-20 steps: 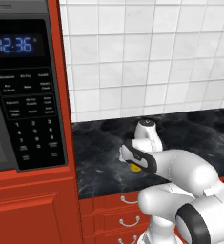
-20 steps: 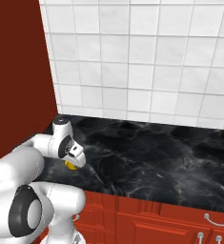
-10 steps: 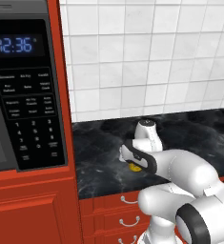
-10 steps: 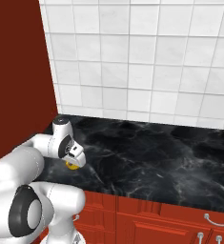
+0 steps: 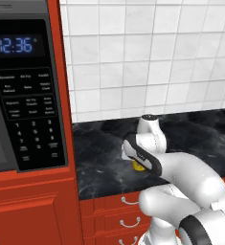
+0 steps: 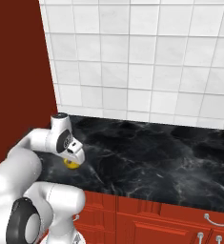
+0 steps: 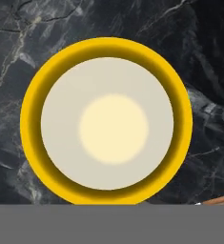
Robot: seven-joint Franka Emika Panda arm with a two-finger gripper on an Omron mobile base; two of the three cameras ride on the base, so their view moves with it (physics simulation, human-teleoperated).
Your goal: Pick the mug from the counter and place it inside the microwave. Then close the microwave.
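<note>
Gripper (image 6: 74,156) is hovering just above the mug on the counter (image 6: 151,157), no tilt.

White square wall tiles (image 5: 147,62) back red cabinet panels (image 6: 15,71) and silver-handled red drawers (image 6: 180,224).

The white arm bends forward and low, with the wrist turned down. The gripper (image 5: 139,164) points straight down, its jaws closed.
</note>
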